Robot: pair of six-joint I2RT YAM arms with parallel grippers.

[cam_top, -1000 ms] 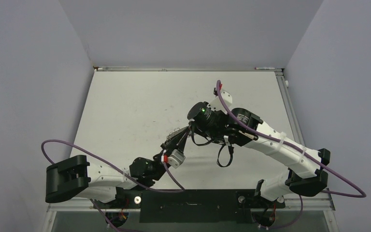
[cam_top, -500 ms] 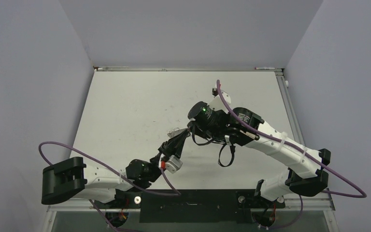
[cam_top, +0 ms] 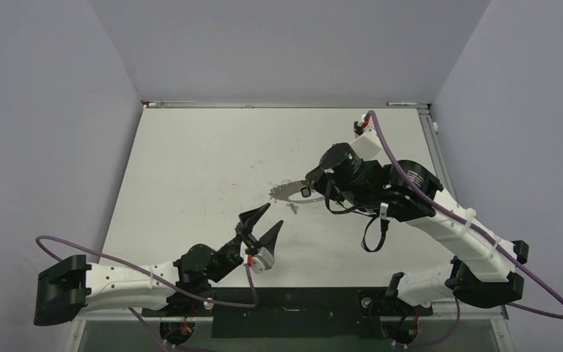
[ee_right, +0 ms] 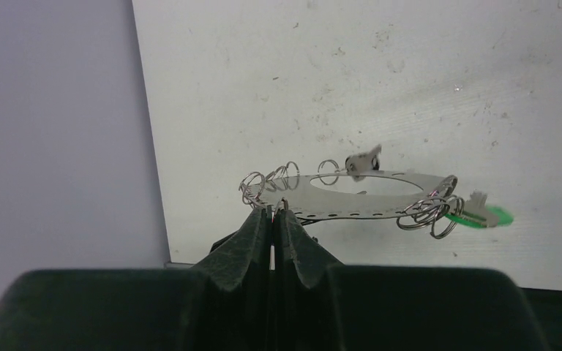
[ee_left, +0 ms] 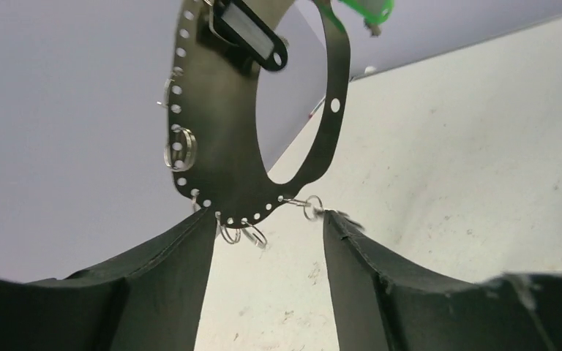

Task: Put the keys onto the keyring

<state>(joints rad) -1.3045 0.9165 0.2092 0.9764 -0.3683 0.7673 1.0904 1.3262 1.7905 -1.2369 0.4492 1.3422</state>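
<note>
Above the middle of the table [cam_top: 190,161], the right gripper [ee_right: 272,216] has its fingers pressed together on the near edge of the keyring [ee_left: 219,146]. This is a flat metal hoop punched with a row of holes, and it hangs in the air steeply tilted. The left gripper [cam_top: 274,215] stands just near and to the left of it, jaws apart and empty. The hoop's lower edge shows between its fingers [ee_left: 168,270], close by but not touching.

Several small wire rings [ee_left: 179,146] hang from the holes, along with a black label tag [ee_left: 252,40] and a green tag [ee_right: 486,216] at the hoop's right end. The only keys [ee_right: 476,199] that can be made out, and not with certainty, are a small silvery piece beside the green tag and another at the hoop's near edge. They are too small to say whether they are threaded on.

The job looks partly done at best. The hoop is lifted and presented, and something already hangs from it, but most of the wire rings appear bare. No key is held in either gripper, and where the other keys lie cannot be told from these views. The open left gripper will probably have to fetch one and work it onto a ring while the right holds the hoop steady.
</note>
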